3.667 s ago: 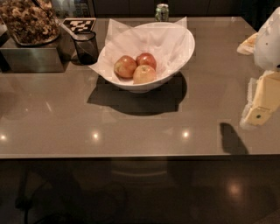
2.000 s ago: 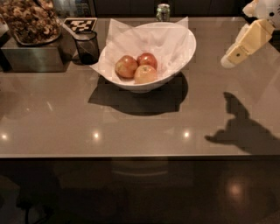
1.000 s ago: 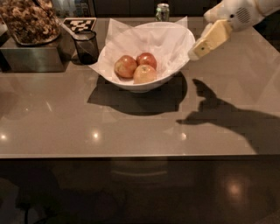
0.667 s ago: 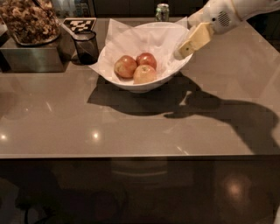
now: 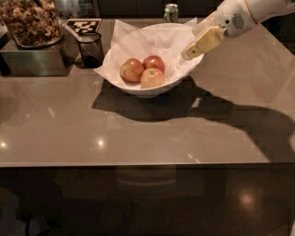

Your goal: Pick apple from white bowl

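The white bowl (image 5: 138, 87), lined with white paper, stands at the back middle of the brown table. Three apples lie in it. The palest apple (image 5: 152, 77), yellow-green with a faint blush, is at the front. Two redder apples (image 5: 132, 69) lie behind it. My gripper (image 5: 194, 50) comes in from the upper right on a white arm. It hangs over the bowl's right rim, above and to the right of the apples, touching none of them.
A small dark glass cup (image 5: 89, 49) stands just left of the bowl. A metal box (image 5: 32, 62) with a dish of brown snacks (image 5: 30, 23) is at the far left. A green can (image 5: 170, 12) is behind the bowl, and a checkered tag (image 5: 83, 25) is behind the cup.
My arm has swung in from the right side of the table to the bowl's right rim. The gripper now hangs over the bowl. The apples and bowl have not moved.
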